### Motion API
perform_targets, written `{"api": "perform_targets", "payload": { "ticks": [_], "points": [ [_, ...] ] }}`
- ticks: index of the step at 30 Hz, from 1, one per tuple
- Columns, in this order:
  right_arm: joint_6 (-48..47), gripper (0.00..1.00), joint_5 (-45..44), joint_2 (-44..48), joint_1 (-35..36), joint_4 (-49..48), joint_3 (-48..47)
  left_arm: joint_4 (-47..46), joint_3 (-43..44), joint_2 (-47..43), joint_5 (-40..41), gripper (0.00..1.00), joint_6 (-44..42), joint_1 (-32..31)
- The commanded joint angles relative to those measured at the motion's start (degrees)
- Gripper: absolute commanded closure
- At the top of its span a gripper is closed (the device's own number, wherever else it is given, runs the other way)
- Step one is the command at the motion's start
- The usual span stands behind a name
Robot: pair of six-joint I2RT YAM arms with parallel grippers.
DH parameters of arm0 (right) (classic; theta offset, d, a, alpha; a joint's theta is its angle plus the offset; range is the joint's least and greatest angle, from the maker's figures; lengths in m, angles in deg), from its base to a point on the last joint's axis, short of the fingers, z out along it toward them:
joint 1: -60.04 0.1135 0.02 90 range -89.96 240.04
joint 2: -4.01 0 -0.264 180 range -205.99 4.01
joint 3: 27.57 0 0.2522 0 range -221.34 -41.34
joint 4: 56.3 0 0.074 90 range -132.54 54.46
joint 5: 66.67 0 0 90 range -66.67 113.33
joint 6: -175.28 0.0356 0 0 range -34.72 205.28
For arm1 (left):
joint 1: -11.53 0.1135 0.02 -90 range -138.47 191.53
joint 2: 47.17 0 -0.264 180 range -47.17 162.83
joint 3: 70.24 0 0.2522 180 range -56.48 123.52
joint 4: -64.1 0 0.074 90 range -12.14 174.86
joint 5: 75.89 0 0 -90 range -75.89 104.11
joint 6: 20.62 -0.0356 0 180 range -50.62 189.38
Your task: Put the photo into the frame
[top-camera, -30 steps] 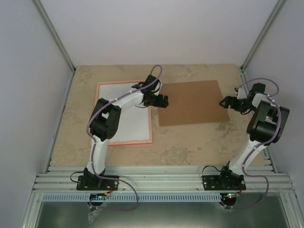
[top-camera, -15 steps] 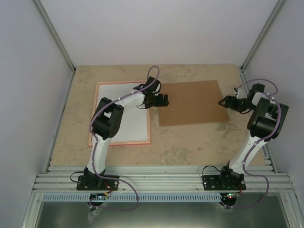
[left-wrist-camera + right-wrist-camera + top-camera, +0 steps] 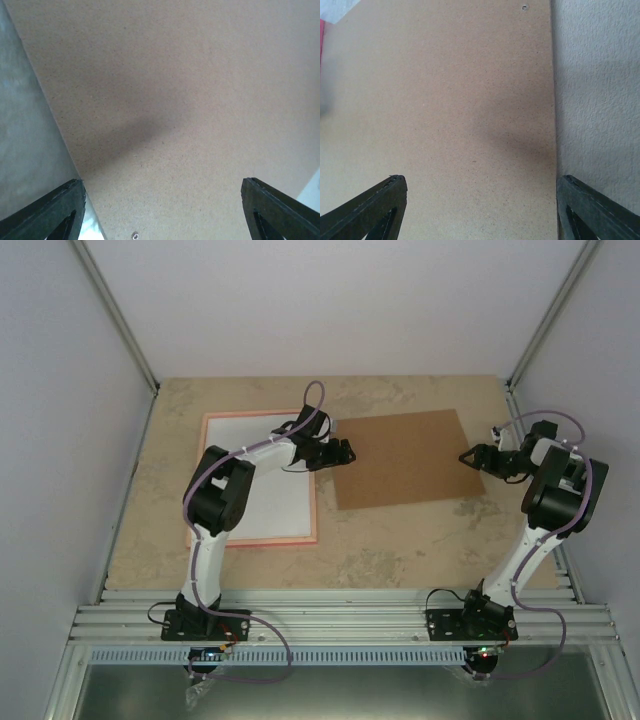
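Observation:
The pink frame [image 3: 316, 502] lies flat at the left of the table. A white sheet [image 3: 285, 502] fills it, which looks like the photo's plain back; no picture side shows. My left gripper [image 3: 346, 451] [image 3: 161, 182] hovers open just past the frame's right edge, over the left edge of the brown cardboard sheet [image 3: 405, 455] [image 3: 190, 100]. Low over the sheet's right edge my right gripper [image 3: 467, 457] [image 3: 481, 177] also stands open. Neither one has anything between its fingers. In the right wrist view the cardboard [image 3: 445, 110] fills most of the picture, with a sliver of the frame [image 3: 321, 35] at the far left.
The beige stone tabletop [image 3: 400, 540] ends in grey side walls and a metal rail [image 3: 340, 615] at the near edge. Bare table [image 3: 600, 90] shows to the right of the cardboard in the right wrist view.
My left gripper has turned a little but barely moved. The frame's near right corner has moved a little left. Both pairs of jaws have narrowed slightly.

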Motion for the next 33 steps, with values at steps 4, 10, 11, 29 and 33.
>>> {"api": "perform_targets", "payload": {
  "ticks": [4, 10, 11, 29, 33],
  "points": [
    [-0.8, 0.2, 0.8, -3.6, 2.5, 9.4, 4.0, -10.7, -6.4, -13.0, -7.1, 0.13, -0.7, -2.5],
    [-1.0, 0.2, 4.4, -1.1, 6.5, 8.9, 6.5, -9.4, -12.7, -19.5, -4.2, 0.12, -2.1, -1.2],
    [-0.8, 0.2, 4.7, -0.5, 7.3, 8.6, 6.9, -8.7, -13.9, -20.2, -4.0, 0.12, -2.1, -0.5],
    [0.4, 0.22, 2.4, 1.6, 10.8, 5.4, 9.5, -0.5, -22.3, -24.7, 1.7, 0.12, -14.3, 9.4],
    [0.3, 0.22, 2.3, 2.6, 10.7, 5.3, 9.5, -0.3, -23.3, -29.6, 17.5, 0.06, -32.0, 2.4]
  ]
}}
